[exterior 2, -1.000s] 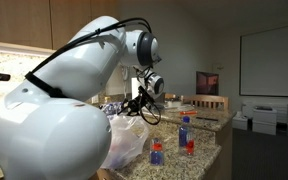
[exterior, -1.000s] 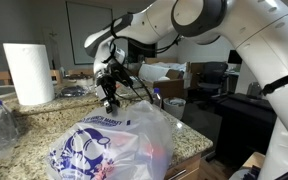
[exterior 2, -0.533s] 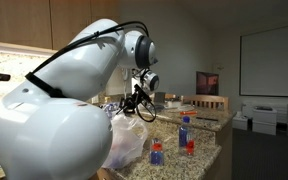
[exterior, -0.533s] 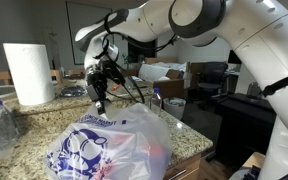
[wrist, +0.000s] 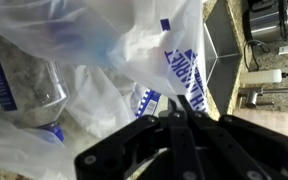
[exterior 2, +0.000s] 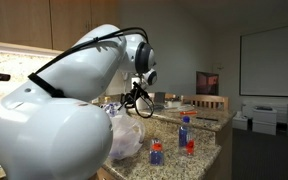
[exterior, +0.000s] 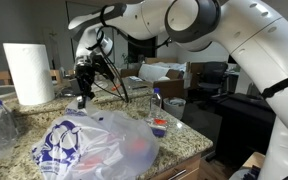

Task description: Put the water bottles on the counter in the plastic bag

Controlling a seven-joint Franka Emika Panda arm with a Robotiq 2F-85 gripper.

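- The step in hand is judged to be the handling of the bag (exterior: 94, 150), which lies crumpled along the table's (exterior: 14, 155) front edge; no bottle is being carried.
- The end effector (exterior: 82, 92) is seen above the bag's far side, with its jaws pressed fully together. In the wrist view the bag's plastic lies right at the tips, but whether a fold is nipped cannot be told.
- The bottles (exterior 2: 156, 153) are seen standing upright near the table's edge, apart from the bag.
- One further bottle (wrist: 46, 95) is made out through the plastic in the wrist view; whether it lies inside or beneath cannot be told.
- Next, the bag's mouth would need to be found and lifted open, or the jaws spread and a standing bottle approached.
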